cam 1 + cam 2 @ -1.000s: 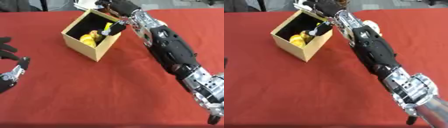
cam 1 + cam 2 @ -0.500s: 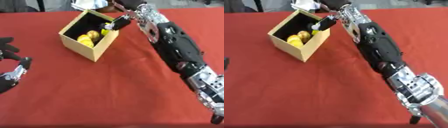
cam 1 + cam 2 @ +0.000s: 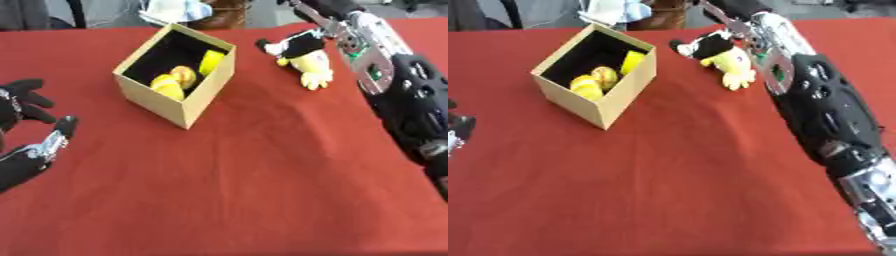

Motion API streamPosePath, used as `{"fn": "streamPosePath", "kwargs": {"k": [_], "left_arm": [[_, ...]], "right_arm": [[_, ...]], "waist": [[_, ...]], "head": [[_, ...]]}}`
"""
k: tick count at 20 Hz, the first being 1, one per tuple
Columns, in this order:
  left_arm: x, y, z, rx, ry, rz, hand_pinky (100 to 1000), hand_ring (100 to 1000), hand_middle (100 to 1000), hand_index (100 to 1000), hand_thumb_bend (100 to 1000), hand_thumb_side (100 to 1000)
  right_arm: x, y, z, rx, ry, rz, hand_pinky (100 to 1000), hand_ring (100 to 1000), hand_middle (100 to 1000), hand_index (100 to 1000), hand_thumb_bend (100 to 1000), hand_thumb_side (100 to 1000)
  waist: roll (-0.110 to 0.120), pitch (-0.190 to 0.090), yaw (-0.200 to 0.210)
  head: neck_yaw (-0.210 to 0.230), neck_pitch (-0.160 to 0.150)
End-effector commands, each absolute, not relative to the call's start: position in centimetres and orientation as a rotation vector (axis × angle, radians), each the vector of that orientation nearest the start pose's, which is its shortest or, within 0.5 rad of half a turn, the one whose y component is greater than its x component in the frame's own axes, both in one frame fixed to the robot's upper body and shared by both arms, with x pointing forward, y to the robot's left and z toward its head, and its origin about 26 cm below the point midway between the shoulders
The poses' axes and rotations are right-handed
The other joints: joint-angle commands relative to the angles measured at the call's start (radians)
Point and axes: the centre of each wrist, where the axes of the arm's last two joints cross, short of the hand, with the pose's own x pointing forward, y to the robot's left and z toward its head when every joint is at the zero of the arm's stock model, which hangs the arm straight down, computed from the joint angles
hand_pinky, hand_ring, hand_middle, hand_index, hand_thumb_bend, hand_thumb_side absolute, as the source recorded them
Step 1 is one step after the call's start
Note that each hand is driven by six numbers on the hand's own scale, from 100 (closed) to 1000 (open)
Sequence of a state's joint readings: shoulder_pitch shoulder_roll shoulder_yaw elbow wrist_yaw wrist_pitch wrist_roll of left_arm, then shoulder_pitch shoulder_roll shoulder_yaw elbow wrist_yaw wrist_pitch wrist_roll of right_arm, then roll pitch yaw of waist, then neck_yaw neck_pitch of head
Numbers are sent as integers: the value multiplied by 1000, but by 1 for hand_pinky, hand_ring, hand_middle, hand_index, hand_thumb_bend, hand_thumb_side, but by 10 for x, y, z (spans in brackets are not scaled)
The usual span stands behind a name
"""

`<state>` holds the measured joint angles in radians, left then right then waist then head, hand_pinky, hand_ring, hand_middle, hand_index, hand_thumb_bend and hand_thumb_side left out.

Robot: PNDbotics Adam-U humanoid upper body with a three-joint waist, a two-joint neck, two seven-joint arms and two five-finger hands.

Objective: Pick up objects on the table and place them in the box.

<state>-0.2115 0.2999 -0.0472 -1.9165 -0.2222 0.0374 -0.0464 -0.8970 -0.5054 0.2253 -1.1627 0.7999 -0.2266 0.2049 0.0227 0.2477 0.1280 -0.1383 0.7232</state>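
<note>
Here, a red table (image 3: 245, 190) fills both views. A tan cardboard box (image 3: 175, 75) stands open toward the far left of centre, turned corner-on to the camera. Inside it lie several yellow items (image 3: 175, 82): rounded lumps near the front wall, one brighter yellow piece (image 3: 211, 61) against the far right wall. What they are cannot be made out.

Right of the box, apart from it, a plush toy (image 3: 304, 57) lies on the cloth. It has a yellow body, with yellow feet pointing toward the camera.

The right arm (image 3: 402, 95) comes in from the right edge and runs up and left toward the far side of the table, black casing with silver parts. Its right hand (image 3: 317, 11) is at the top edge, just above and behind the toy. Only part of the hand shows, and whether it touches the toy or how its fingers are set cannot be told.

The left hand (image 3: 31, 130) shows at the left edge in the left eye view, low over the table, well apart from the box. Fingers are spread and relaxed, holding nothing.

Beyond the far table edge, some pale cloth (image 3: 175, 10) and a brown object (image 3: 223, 12).
</note>
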Motion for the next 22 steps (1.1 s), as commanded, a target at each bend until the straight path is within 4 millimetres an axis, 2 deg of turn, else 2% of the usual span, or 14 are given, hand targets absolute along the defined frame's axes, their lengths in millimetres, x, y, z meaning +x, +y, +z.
{"fn": "streamPosePath", "kwargs": {"k": [1,8,14,16,18,22], "left_arm": [[301,266,159,383,-2054,-541,667,530,567,813,459,346],[301,266,159,382,-2054,-540,668,529,567,813,460,349],[301,265,159,382,-2053,-541,668,529,567,813,459,349],[301,266,159,382,-2053,-541,669,530,567,813,458,350],[300,266,158,383,-2051,-540,669,530,567,813,457,350],[300,266,158,379,-2049,-541,669,530,567,813,455,351]], "right_arm": [[450,-282,239,-968,-1717,1453,731,793,849,954,379,481],[447,-313,218,-832,-1594,1364,737,800,858,958,381,476],[446,-319,217,-758,-1587,1310,737,800,858,958,381,476],[446,-319,217,-754,-1585,1304,737,797,853,950,385,469],[446,-333,213,-793,-1547,1249,735,796,851,947,384,466],[451,-341,204,-857,-1511,1178,734,795,847,941,382,457]], "waist": [[-9,2,-4],[-6,7,-7],[-6,8,-7],[-5,8,-8],[-3,7,-10],[1,6,-11]], "head": [[8,-19],[13,-24],[13,-23],[14,-24],[15,-24],[14,-24]]}}
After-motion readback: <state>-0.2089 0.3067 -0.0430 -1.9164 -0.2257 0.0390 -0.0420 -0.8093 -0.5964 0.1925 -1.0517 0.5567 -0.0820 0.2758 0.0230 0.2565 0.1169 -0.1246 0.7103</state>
